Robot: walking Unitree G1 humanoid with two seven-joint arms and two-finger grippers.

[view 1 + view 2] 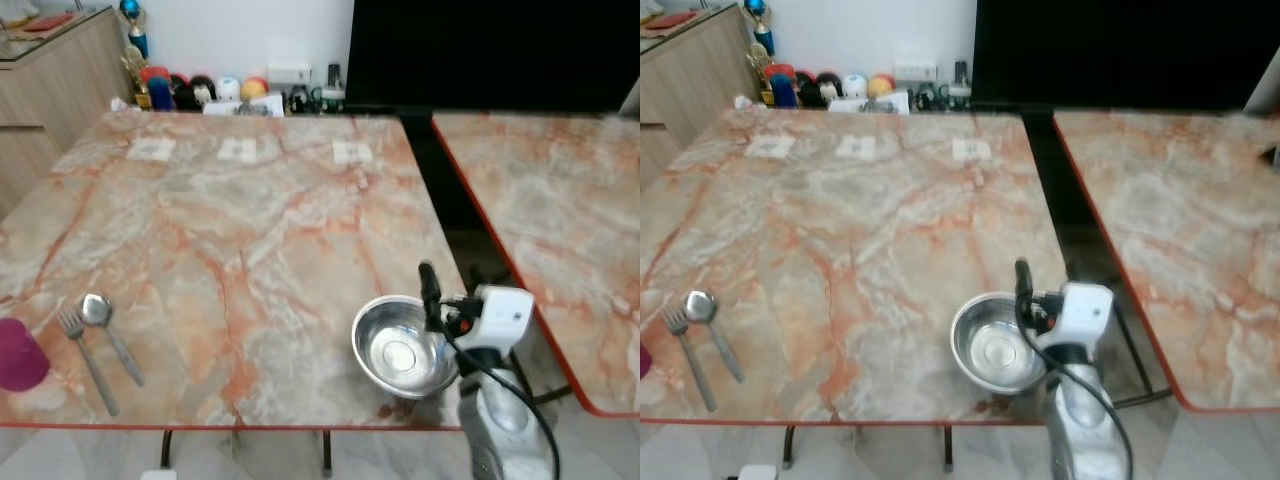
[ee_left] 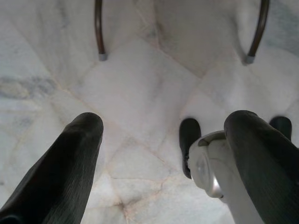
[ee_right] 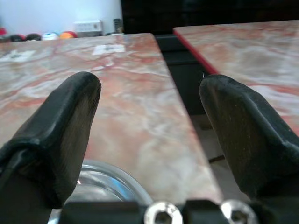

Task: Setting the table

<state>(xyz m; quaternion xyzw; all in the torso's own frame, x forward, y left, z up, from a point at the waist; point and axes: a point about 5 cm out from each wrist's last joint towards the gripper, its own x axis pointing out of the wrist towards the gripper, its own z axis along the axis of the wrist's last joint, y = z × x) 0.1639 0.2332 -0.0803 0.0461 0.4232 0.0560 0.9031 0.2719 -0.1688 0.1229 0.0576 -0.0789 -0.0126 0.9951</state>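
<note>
My right gripper [image 3: 149,140] sits at the near right edge of the marble surface [image 1: 250,230], jaws spread wide, nothing between them. The steel bowl [image 1: 402,348] lies just under and beside the inner finger [image 3: 56,135], upright, near the surface's front edge. Well off to my left: a fork [image 1: 85,358] and spoon [image 1: 108,332] side by side, a magenta cup [image 1: 18,354] just to the left of them. My left gripper [image 2: 163,158] hangs over floor tiles [image 2: 140,84], jaws spread, empty.
</note>
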